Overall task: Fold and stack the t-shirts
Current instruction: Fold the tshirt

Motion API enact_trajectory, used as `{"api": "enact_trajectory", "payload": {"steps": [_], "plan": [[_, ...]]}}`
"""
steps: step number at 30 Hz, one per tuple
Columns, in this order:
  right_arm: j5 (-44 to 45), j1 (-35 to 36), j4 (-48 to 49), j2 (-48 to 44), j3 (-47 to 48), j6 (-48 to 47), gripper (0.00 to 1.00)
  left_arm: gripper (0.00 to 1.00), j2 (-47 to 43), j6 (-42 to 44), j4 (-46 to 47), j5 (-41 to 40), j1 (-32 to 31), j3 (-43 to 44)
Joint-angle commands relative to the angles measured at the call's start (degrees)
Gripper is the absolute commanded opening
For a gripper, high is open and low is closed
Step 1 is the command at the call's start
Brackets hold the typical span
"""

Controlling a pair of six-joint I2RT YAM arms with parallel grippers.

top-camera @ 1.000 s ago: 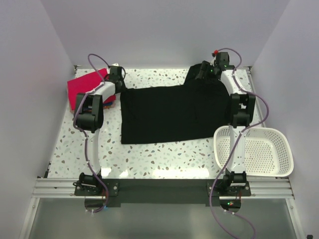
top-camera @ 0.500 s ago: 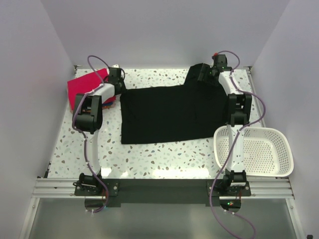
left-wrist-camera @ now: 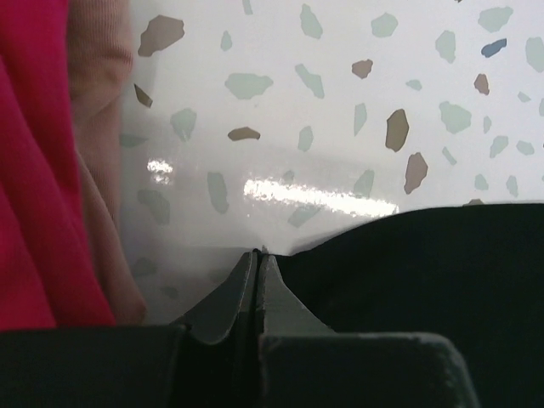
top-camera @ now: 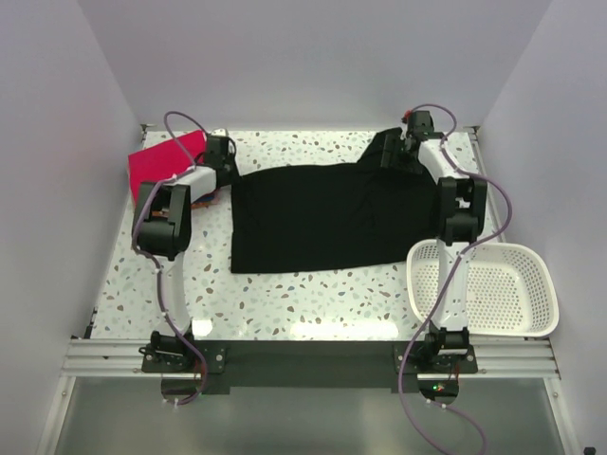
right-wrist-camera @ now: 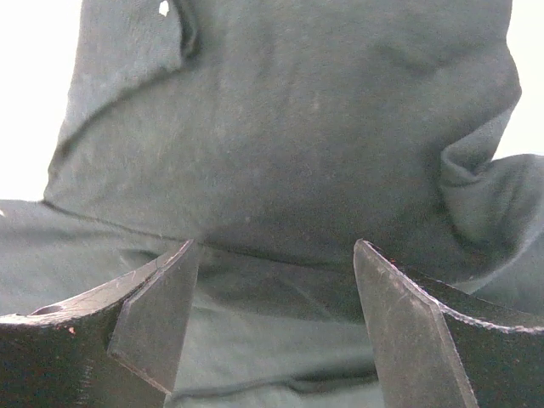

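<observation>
A black t-shirt (top-camera: 322,213) lies spread flat across the middle of the table. My left gripper (top-camera: 228,163) sits low at its far left corner. In the left wrist view this gripper (left-wrist-camera: 257,253) is shut, and the shirt's edge (left-wrist-camera: 408,280) runs up into its tips. A pinkish-red folded t-shirt (top-camera: 156,163) lies just left of it, on a tan one (left-wrist-camera: 98,85). My right gripper (top-camera: 391,152) hangs over the raised far right sleeve. In the right wrist view it (right-wrist-camera: 276,246) stands open, with a fold of black cloth (right-wrist-camera: 297,153) in front of its fingers.
A white mesh basket (top-camera: 479,248) stands at the near right, beside the right arm. The speckled table (top-camera: 313,294) is walled in by white panels at the back and on both sides.
The right gripper has come lower and toward the near side, and the bunched sleeve has shifted a little. The left gripper has shifted slightly at the shirt's corner.
</observation>
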Motion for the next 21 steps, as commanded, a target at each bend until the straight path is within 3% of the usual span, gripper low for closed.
{"api": "enact_trajectory", "payload": {"steps": [1,5,10,14,21], "plan": [[2.9,-0.3,-11.1,0.3,-8.2,-1.6,0.78,0.0,-2.5,1.6,-2.9,0.5,0.3,-4.4],[2.8,-0.2,-9.5,-4.4,-14.7,-1.8,0.78,0.0,-4.6,1.6,-1.8,0.7,0.3,-7.6],[2.0,-0.2,-9.3,-8.9,-14.5,-1.9,0.79,0.0,-6.4,1.6,-1.4,0.6,0.3,-9.0],[3.0,-0.5,-8.1,-11.2,-7.3,-0.9,0.8,0.0,-6.5,1.6,-2.0,0.7,0.3,-7.7],[6.2,-2.9,-3.2,-4.7,6.7,2.7,0.75,0.0,-6.3,1.6,-2.8,0.7,0.3,-6.0]]}}
